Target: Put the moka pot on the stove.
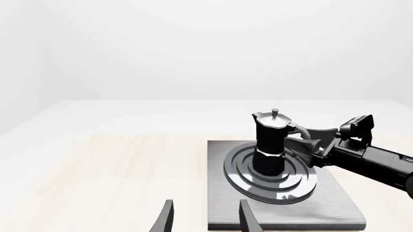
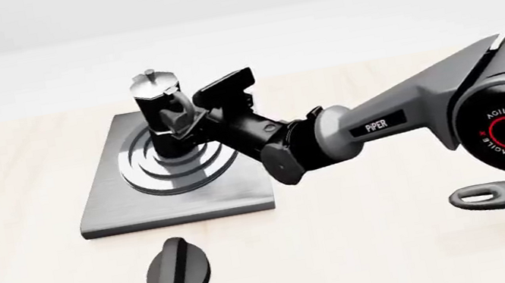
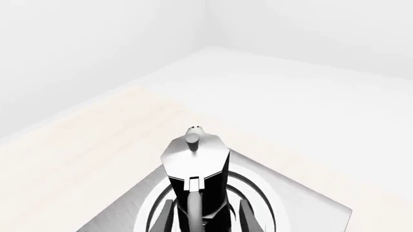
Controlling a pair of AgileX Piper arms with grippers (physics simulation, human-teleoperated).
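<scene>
Our right gripper (image 3: 205, 212) had its jaws either side of the pot's (image 2: 165, 118) handle, closed on it as far as we could judge; the right wrist view showed the two fingers flanking the handle below the silver lid. Our left gripper (image 1: 205, 217) hung back near the left end of the near edge, its jaws spread and holding nothing.

The pot stood upright on the ringed centre of the stove (image 2: 110, 208), its base seemingly down on the rings, so we judged the placing all but done. To finish well, we thought it best to part the jaws slowly, without dragging the handle sideways, then draw straight back along the arm's line so a finger would not catch the handle and tip the pot.

The pot's lid was shut, so we could not tell what was in it.

The stove lay toward the left of the surface, with the knob (image 2: 178, 271) between it and the near edge.
</scene>
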